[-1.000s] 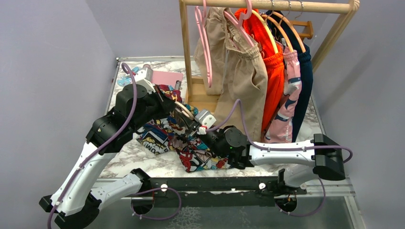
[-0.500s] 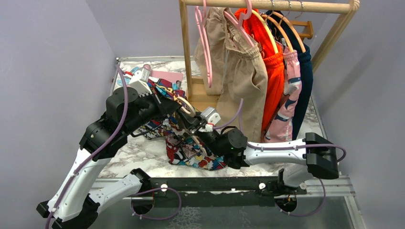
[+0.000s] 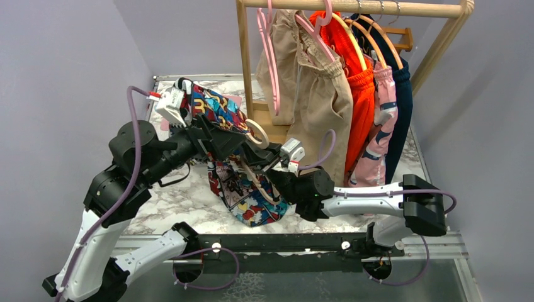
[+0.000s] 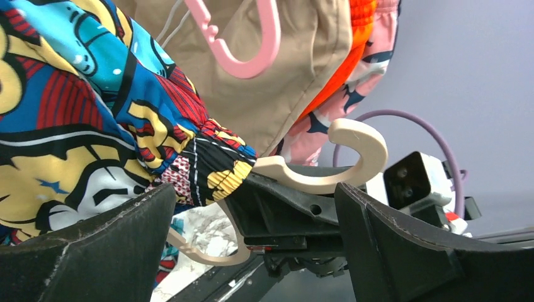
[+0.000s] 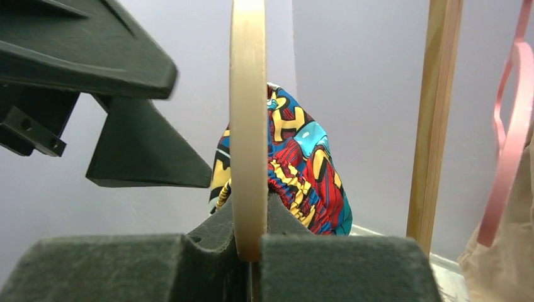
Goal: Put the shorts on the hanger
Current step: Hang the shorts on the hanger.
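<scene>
**Ana:** Fingers point(image 4: 403, 251) first: how do the 2 on the left gripper point(image 4: 255, 192) stand?

**Ben:** Spread wide, 1 at each side of the left wrist view, pinching nothing. The shorts point(image 4: 82, 107) and the hanger point(image 4: 359, 157) sit in the gap between them. Whether the fabric brushes the finger on the left of that view, I cannot tell.

**Ana:** And the right gripper point(image 5: 249, 251)?

**Ben:** Pressed together on the hanger. Its wrist view shows the cream frame edge-on, rising straight up from between the 2 pads.

**Ana:** Where are the shorts?

**Ben:** On the hanger, lifted above the marble table point(image 3: 182, 201). The gathered waistband bunches at the hanger's neck, just under the hook. From above, the upper part is heaped beside the left gripper and the rest hangs down in front of the right arm. I cannot tell if the lowest edge touches the marble.

**Ana:** Anything close behind?

**Ben:** The wooden rack point(image 3: 352, 7), with beige shorts point(image 3: 321, 94) on a pink hanger point(image 4: 252, 50), near the cream hook but apart from it.
</scene>
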### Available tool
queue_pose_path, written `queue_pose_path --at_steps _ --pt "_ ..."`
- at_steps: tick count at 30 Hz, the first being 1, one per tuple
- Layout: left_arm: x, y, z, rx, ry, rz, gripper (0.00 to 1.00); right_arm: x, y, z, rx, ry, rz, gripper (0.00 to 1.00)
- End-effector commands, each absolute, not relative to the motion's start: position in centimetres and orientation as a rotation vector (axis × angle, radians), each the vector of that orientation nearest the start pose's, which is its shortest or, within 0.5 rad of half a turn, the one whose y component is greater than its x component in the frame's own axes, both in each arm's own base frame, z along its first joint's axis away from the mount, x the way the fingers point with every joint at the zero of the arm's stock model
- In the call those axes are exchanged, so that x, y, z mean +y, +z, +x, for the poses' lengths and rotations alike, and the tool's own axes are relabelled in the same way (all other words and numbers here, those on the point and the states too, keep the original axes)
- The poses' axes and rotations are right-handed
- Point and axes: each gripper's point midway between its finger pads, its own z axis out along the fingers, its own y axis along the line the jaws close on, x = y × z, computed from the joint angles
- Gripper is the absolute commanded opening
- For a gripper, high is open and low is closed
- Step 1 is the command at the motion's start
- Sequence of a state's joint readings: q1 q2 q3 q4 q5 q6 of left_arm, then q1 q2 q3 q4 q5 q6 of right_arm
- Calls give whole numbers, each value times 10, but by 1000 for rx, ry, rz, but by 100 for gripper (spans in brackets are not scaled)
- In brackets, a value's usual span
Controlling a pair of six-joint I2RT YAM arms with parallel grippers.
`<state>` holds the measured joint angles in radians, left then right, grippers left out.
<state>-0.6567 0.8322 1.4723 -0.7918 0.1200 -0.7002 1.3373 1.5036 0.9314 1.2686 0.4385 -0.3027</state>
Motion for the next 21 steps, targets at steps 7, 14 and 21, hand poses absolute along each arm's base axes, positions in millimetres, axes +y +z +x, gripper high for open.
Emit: queue_pose_path --at_steps 7,14,21 --pt "-165 505 133 1624 -1112 151 99 361 495 158 671 893 -231 1" --pt "-134 549 116 1391 -1050 170 99 337 527 129 618 910 -387 1" --pt "-73 554 128 1220 -892 -123 99 287 568 100 587 893 -536 1"
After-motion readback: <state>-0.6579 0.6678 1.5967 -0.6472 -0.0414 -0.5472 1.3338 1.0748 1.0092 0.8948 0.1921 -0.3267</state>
